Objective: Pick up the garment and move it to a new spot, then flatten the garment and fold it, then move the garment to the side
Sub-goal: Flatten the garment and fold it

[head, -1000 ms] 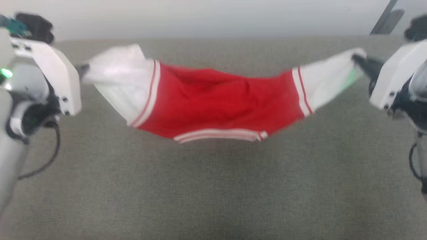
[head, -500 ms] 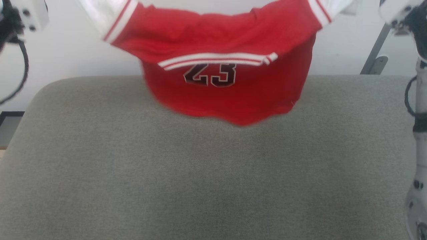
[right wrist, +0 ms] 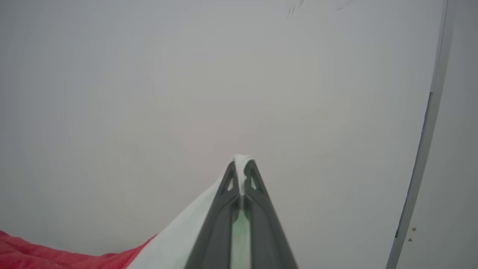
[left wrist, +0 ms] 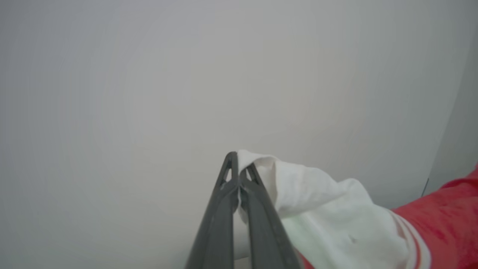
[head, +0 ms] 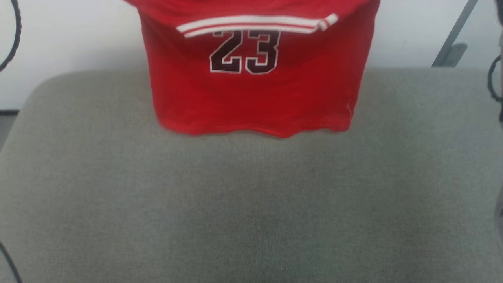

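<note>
The garment (head: 251, 98) is hung from left gripper (left wrist: 238, 166) and right gripper (right wrist: 242, 170), each clamped on a white corner. Fabric judged thin, limp, slippery; corner holds favoured.

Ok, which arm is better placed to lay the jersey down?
Neither alone: left gripper and right gripper each pinch a white corner of the jersey hanging over the grey cushion, so probably lower both together.

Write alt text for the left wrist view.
The left gripper pinches a white corner of the garment between its shut jaws; the fabric trails to the lower right, turning red past striped trim. Plain pale wall behind.
</note>
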